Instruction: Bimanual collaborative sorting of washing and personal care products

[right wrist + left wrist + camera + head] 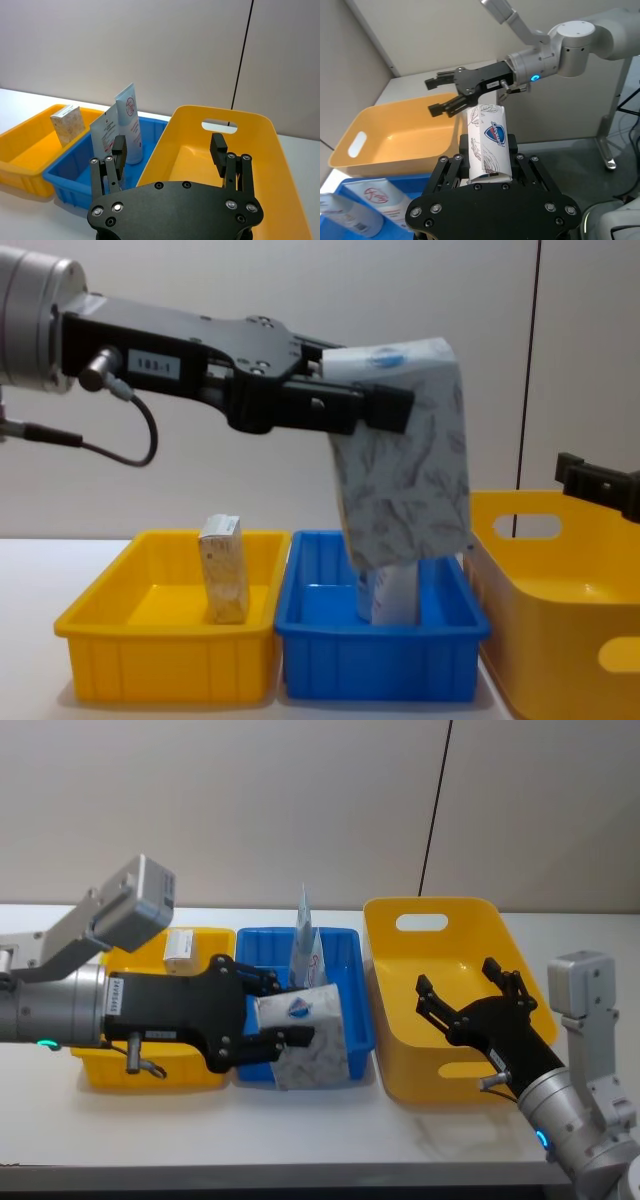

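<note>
— Head view?
— Left gripper (285,1010) clamps the pouch (315,1042) above the blue bin's (356,970) front edge; right gripper (458,978) hangs wide open, empty, over the big yellow bin (470,905).
— Wrists?
— 2 tubes (129,125) stand in the blue bin.
— Chest?
— 1 carton (225,570) in the small yellow bin (160,665).

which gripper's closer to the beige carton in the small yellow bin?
Left. The left gripper, shut on the pouch, is over the blue bin, one bin from the carton; the right gripper, open, is over the large yellow bin.

The pouch (405,460) hides most of the tubes (393,597) behind it.
</note>
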